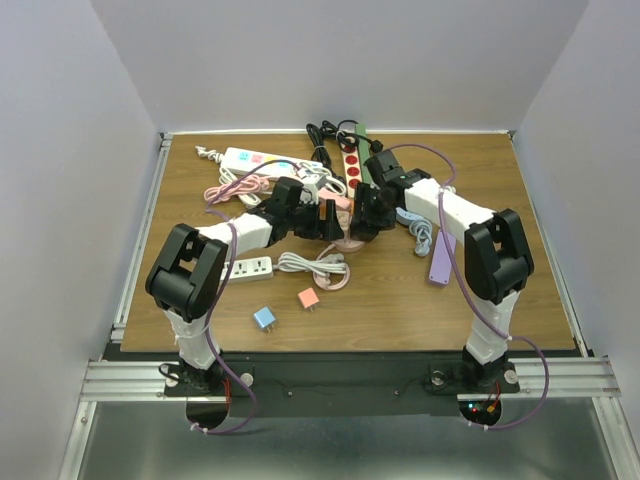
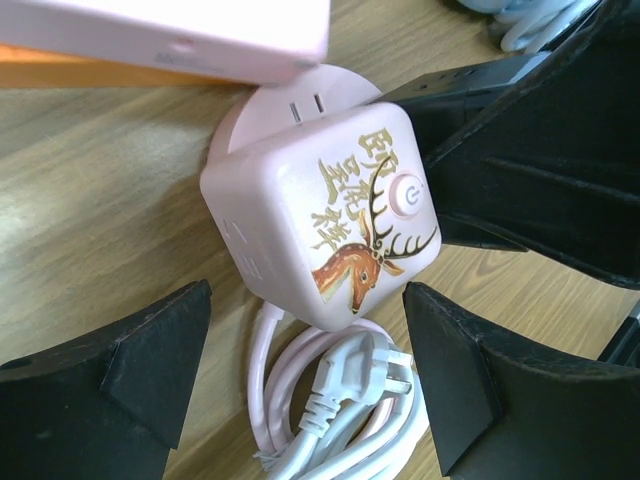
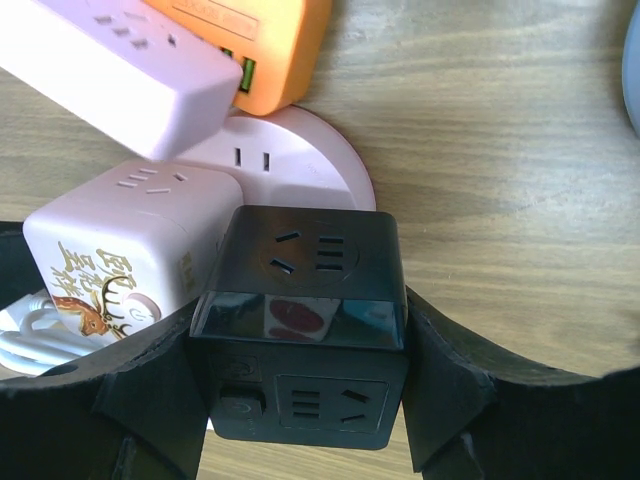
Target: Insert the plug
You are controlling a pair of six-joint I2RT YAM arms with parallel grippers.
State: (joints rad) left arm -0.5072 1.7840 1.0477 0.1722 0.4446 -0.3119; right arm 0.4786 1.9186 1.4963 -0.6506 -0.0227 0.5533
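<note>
Nearest to us in the right wrist view, the right gripper (image 3: 300, 325) fills the bottom of the frame. Its fingers press against both sides of a black cube socket (image 3: 300, 290), which it pinches. Just left of that stands the pink cube socket (image 3: 120, 250) with a deer printed on it. Behind both, toward the upper centre, lies a round pink socket (image 3: 310, 150), partly under a pink power strip (image 3: 110, 70), with an orange block (image 3: 275, 45) behind it at the top.

In the left wrist view the left gripper (image 2: 308, 300) is spread wide, one finger in the lower left corner and one in the lower right. The lower corner of the pink cube socket sits between the tips, and we cannot tell whether either finger touches it. The white plug (image 2: 350, 372) lies at the bottom centre on its coiled white cord (image 2: 300, 440), prongs pointing right. It is just below the pink cube socket, in the gap between the spread fingers, and neither gripper holds it. From above, we see both grippers close together near the middle of the wooden table (image 1: 500, 290).
</note>
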